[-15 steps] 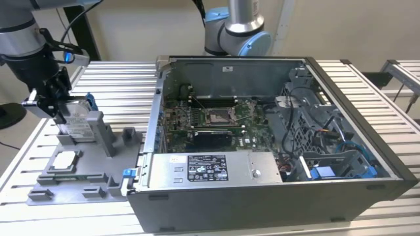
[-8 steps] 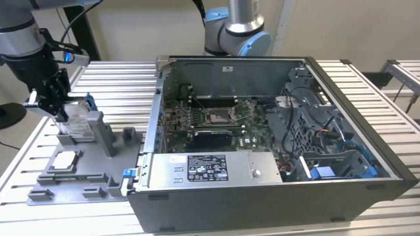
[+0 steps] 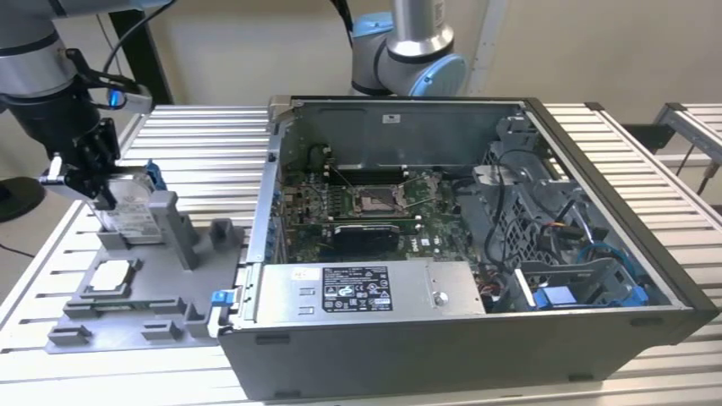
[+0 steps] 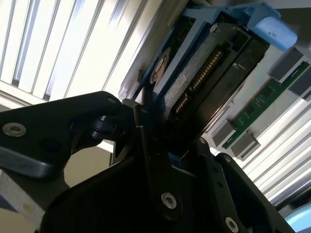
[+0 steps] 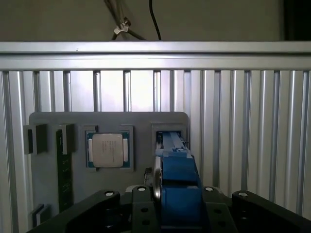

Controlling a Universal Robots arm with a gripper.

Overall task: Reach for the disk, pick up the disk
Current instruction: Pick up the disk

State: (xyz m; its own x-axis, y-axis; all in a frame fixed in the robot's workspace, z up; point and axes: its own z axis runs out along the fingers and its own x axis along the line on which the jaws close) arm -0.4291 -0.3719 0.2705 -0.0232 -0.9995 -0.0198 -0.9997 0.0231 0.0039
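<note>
Slatted table (image 3: 209, 156); disk (image 3: 134, 210) clamped in claw (image 3: 101, 196)

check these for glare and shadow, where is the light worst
Second wrist view: the table slats blow out white, leaving the disk shaded. First wrist view: mild glare on the slats above the grey fixture plate. Exterior view: even light, dimmer inside the computer case.

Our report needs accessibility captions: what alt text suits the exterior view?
The robot's end effector meets an upright disk in a grey holder on the exterior view's left. An open computer case sits beside it on a slatted metal table.
</note>
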